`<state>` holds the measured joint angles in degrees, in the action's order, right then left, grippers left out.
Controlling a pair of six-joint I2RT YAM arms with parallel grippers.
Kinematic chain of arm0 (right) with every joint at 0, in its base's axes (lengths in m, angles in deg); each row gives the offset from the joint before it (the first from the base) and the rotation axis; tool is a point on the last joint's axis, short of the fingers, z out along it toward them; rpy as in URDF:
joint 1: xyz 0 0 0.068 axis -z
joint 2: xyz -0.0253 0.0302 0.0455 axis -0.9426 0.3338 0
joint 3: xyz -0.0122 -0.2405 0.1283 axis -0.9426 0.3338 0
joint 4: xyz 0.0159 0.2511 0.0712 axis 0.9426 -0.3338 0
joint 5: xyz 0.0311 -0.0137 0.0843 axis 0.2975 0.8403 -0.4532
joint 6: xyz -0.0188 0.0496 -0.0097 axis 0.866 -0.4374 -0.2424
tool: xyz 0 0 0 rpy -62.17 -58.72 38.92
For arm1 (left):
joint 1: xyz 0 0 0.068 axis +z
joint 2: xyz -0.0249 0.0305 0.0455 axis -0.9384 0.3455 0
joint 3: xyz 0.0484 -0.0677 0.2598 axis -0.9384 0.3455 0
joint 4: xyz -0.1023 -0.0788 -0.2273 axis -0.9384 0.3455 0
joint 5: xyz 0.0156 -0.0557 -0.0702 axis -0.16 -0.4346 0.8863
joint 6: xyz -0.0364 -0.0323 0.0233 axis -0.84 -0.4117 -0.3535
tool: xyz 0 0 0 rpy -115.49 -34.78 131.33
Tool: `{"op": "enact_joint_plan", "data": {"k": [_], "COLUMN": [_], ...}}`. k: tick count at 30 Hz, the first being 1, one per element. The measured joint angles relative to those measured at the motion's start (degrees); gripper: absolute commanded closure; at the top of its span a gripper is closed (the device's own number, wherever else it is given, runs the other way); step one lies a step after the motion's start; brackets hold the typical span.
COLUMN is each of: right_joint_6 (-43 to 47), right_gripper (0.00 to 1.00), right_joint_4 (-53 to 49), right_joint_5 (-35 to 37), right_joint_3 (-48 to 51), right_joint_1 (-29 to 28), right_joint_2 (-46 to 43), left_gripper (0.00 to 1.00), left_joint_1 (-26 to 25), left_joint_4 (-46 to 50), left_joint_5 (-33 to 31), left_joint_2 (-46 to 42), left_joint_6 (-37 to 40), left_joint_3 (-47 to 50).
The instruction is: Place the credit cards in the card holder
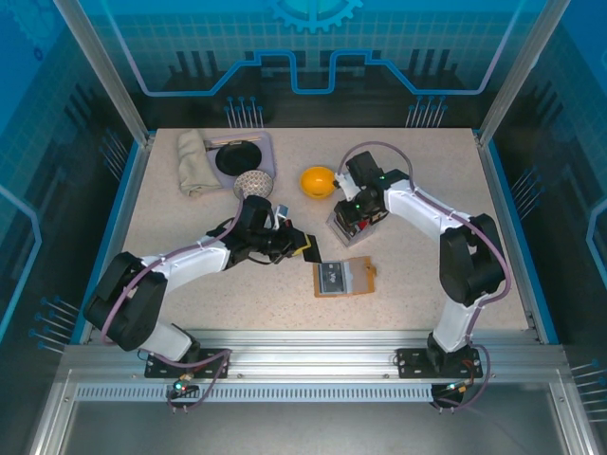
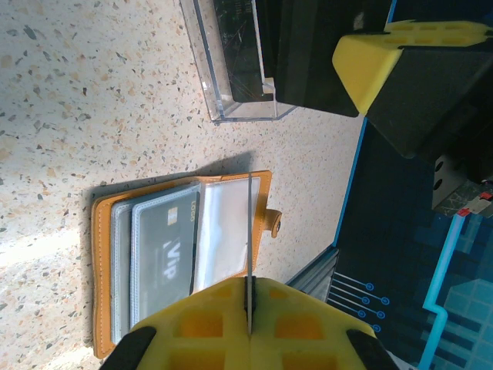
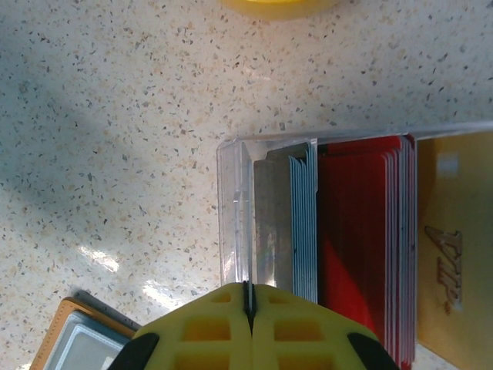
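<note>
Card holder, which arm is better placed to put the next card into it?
Left. The left hand grips a card edge-on right at the open card holder; the right hand sits closed at the clear card tray, farther off.

Tan leather card holder (image 2: 166, 254) with glossy clear plastic sleeves (image 2: 219, 231) on a matt, speckled stone-look table (image 2: 92, 92).

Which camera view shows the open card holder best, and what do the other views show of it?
The left wrist view: the card holder lies open and close, its clear pockets and a VIP card readable. The top external view shows it small, whole, on the table. The right wrist view catches one corner.
</note>
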<state>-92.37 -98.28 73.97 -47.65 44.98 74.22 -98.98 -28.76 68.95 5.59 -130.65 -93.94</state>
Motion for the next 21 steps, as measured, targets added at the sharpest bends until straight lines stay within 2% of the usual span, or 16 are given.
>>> {"op": "enact_joint_plan", "data": {"k": [7, 13, 15, 17, 21], "right_joint_6": [2.7, 3.3, 3.2, 3.1, 1.7], "right_gripper": [0.97, 0.94, 0.86, 0.69, 0.62], "right_joint_4": [-1.8, -3.0, -3.3, -3.4, -3.7], "right_joint_5": [3.1, 3.0, 3.0, 3.2, 3.5], "right_joint_3": [-2.5, -2.9, -2.9, -2.9, -2.5], "right_joint_1": [0.0, 0.0, -0.1, -0.3, -0.4], "right_joint_2": [1.0, 4.0, 4.9, 5.4, 4.7], "left_gripper": [1.00, 1.00, 1.00, 1.00, 1.00], "left_joint_1": [-0.3, -0.9, -1.4, -1.9, -3.3], "left_joint_4": [0.0, -0.1, -0.3, -0.6, -1.0], "left_joint_5": [0.0, 0.0, 0.0, 0.0, 0.0], "left_joint_2": [0.0, 0.2, 0.9, 2.1, 4.6], "left_joint_6": [0.0, 0.2, 0.2, 0.2, 1.1], "left_joint_3": [0.0, 0.0, 0.0, 0.0, -0.2]}}
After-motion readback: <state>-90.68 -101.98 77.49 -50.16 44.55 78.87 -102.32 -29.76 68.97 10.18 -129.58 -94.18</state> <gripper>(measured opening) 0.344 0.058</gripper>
